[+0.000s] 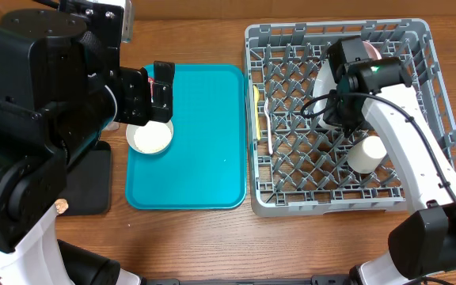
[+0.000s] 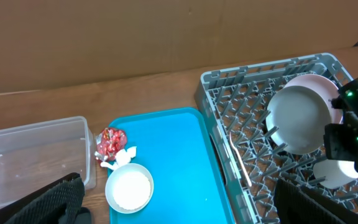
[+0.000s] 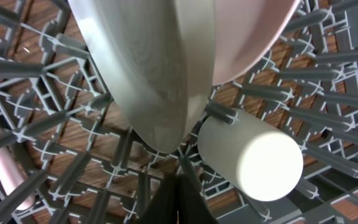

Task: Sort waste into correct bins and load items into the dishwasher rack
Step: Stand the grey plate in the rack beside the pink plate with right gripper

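Risk: grey plate (image 3: 148, 74) toppled onto cup (image 3: 250, 155), lower right, if released unseated.
Right jaws: shut.
Left jaws: spread wide, empty.

1. A small pale bowl (image 2: 129, 188) sat at the left edge of the teal tray (image 2: 173, 155), touching a crumpled white tissue (image 2: 120, 158) with a red foil wrapper (image 2: 110, 142) just behind.
2. A clear tub (image 2: 30, 155) stood just left.
3. In the grey rack (image 2: 241, 106), a grey-green plate (image 2: 300, 118) and a pinkish plate (image 2: 319, 82) stood on edge near a white cup (image 2: 334, 174).
4. The left gripper (image 2: 179, 183) had its fingers (image 2: 55, 199) spread wide.
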Controlling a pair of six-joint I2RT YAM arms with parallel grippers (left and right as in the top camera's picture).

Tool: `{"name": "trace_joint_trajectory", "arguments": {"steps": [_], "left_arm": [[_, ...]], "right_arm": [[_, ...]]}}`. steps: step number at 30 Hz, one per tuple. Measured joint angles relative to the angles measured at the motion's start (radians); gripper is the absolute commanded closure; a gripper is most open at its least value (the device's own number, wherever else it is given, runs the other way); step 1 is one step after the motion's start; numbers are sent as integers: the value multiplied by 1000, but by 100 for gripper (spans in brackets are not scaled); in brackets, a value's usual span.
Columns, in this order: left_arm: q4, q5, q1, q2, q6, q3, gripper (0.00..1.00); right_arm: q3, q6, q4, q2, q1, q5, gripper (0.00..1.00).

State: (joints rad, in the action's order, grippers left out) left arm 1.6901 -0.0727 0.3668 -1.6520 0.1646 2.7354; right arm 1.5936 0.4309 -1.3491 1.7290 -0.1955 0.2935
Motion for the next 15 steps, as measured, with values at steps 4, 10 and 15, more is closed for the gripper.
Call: {"name": "trace_joint_trajectory", "arguments": {"steps": [4,10,15], "left_arm": [[0,0,0,0,0,0,0],[0,0,0,0,0,0,0],[0,0,0,0,0,0,0]], "right_arm": [[-2,3,-32,0,27,-11,96],[-43,10,85,0,51,-28,96],[-57,10,145,0,51,-28,96]]}}
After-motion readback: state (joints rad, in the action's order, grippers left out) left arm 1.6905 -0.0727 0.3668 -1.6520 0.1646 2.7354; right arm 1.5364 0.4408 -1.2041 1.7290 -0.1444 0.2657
